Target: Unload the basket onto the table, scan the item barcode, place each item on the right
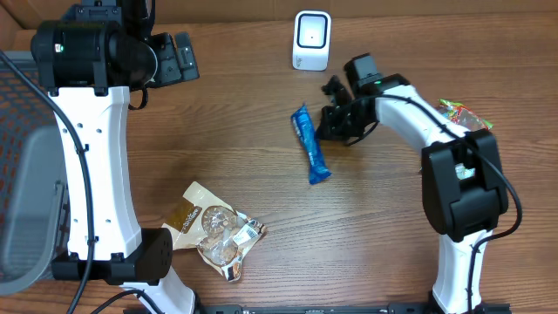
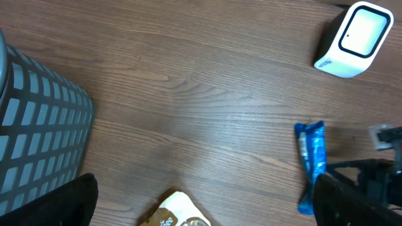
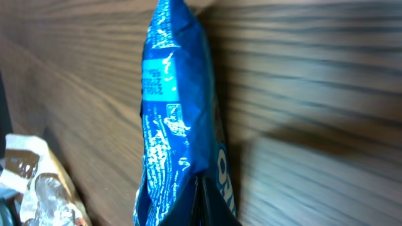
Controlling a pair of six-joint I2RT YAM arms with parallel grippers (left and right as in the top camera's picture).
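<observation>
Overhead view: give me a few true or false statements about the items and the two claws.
1. The blue packet is apart from the scanner. True.
2. The left claw is shut on the cookie bag. False: it is open, holds nothing, and is far from the bag.
3. The right claw is shut beside the blue packet. True.
4. The scanner sits inside the basket. False: it stands on the table; the basket is at the left edge.
5. A green packet lies by the right arm. True.
</observation>
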